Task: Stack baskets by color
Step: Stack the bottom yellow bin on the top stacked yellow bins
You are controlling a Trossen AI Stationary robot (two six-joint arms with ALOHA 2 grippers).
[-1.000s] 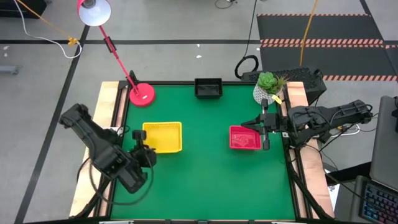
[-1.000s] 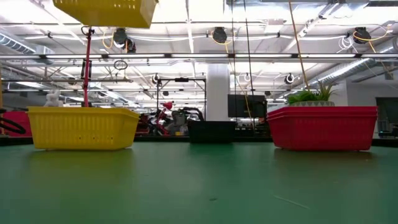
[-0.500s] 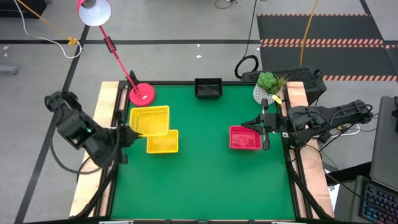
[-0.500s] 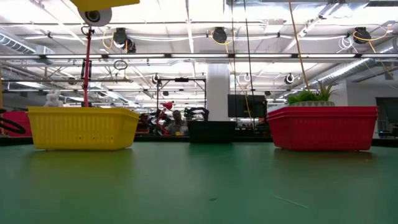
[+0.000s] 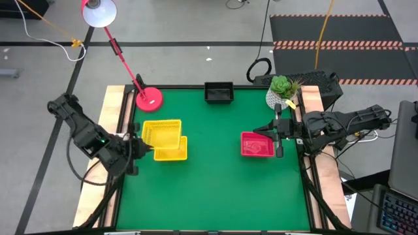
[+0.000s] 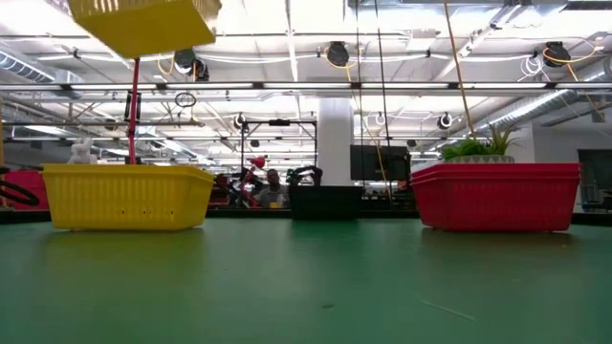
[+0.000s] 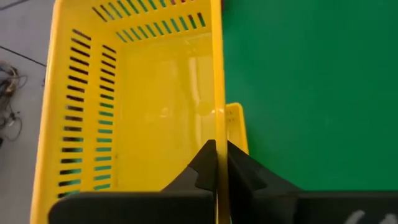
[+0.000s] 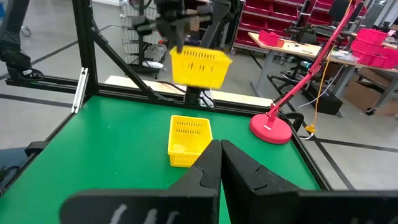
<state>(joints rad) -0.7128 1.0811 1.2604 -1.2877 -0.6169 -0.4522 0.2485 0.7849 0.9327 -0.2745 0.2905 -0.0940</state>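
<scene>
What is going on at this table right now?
The left gripper is shut on the rim of a yellow basket, holding it in the air partly above a second yellow basket on the green table. The right gripper waits, shut, over the red basket. A black basket sits at the far edge.

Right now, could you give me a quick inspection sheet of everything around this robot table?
Surface: green table, wooden side rails.
Job's things: one yellow basket held in the air above another yellow basket on the table; red basket at right; black basket at the far edge.
Clutter: red desk lamp, potted plant.
Grippers: left gripper shut on the raised basket's rim; right gripper shut, beside the red basket.
Cables: black cable looped on the floor behind the table.
Surroundings: workshop shelving, floor hazard striping.
</scene>
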